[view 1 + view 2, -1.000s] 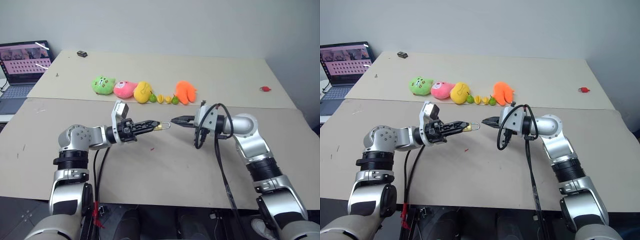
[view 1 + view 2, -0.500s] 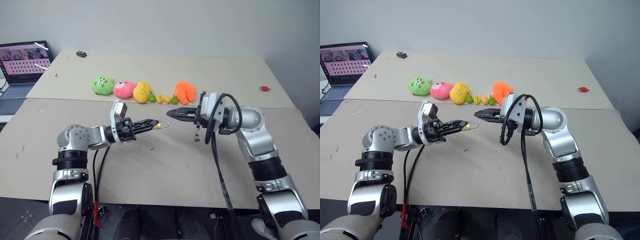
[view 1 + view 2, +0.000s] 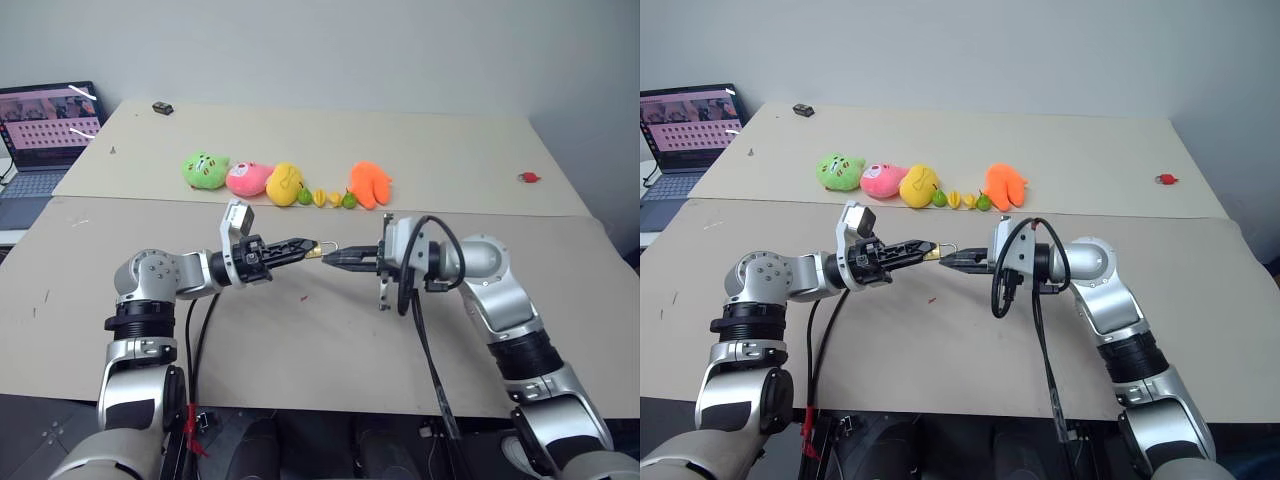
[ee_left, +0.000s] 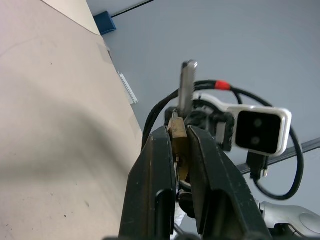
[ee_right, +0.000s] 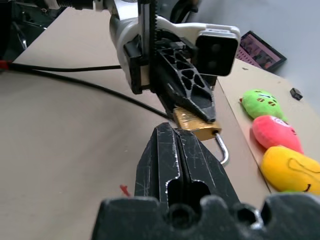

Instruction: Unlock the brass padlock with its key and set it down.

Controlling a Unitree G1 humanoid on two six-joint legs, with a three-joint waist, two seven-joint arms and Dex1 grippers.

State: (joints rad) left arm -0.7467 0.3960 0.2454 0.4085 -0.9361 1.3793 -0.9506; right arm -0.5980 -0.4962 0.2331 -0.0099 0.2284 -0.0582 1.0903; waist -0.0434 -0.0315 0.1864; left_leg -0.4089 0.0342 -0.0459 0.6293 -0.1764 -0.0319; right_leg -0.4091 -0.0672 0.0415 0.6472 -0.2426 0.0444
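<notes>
**Padlock up, gripper tips nose to nose**

My left gripper [image 3: 303,246] is clamped on the brass padlock [image 5: 196,125], holding it above the tan surface [image 3: 330,340], silver shackle [image 5: 222,148] poking out sideways. My right gripper [image 3: 330,257] comes in level from the other side, fingers pressed together, tips right at the padlock. Plush toys [image 3: 283,183] sit well behind. I can't make out the key.

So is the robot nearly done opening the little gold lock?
Not yet. Done: the left pincer has the padlock lifted off the table and clamped. In hand: the shut right pincer has its tip right at the padlock; I can't make out a key in it. Left: whether the silver loop has popped open can't be told, and the padlock isn't set down.
</notes>
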